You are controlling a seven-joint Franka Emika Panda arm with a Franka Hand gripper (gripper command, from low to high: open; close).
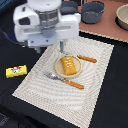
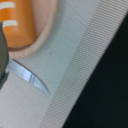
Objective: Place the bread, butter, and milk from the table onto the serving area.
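The bread, an orange-brown loaf with pale slashes, lies on the round tan plate on the beige striped serving area. It also shows in the wrist view, on the plate. The butter, a flat yellow pack, lies on the black table off the exterior view's left edge of the mat. The milk is out of view. My gripper hangs above the mat's far corner, just beyond the plate, with its fingers apart and empty.
A fork and a knife with orange handles flank the plate; a metal blade shows in the wrist view. A reddish-brown board with grey pots stands at the back right.
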